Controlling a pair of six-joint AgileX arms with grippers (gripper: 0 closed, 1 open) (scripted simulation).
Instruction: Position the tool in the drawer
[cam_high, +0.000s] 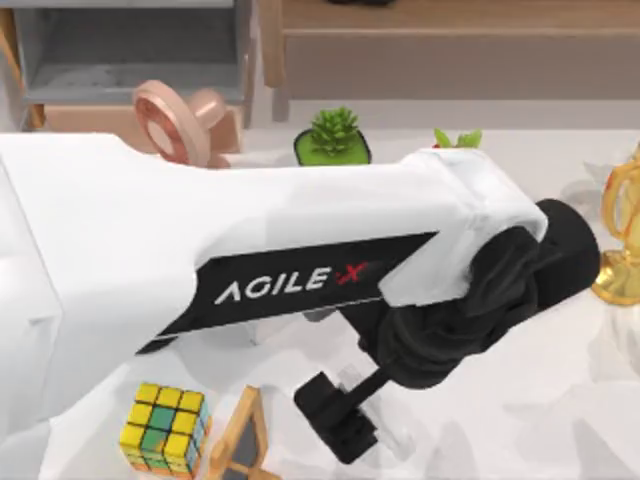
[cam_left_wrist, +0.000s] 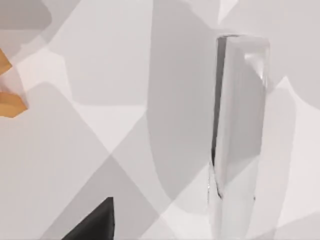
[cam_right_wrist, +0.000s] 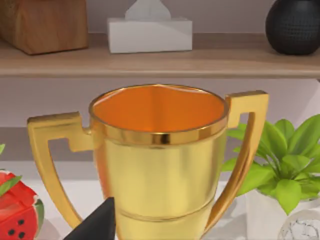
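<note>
White AgileX left arm is reaching over table centre, gripper (cam_high: 335, 415) fingers unreadable | slim whitish-grey bar tool (cam_left_wrist: 239, 125) is lying unheld beneath it | grey drawer (cam_high: 130, 60) is waiting at 11 o'clock | step: approach; next: descend, grasp

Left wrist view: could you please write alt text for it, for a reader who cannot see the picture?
A slim whitish-grey tool with rounded ends and a thin dark stripe along one edge lies on a pale table crossed by grey shadows. A dark tip of the left pincer's finger and part of an orange-tan wooden object sit at the picture's edges.
</note>
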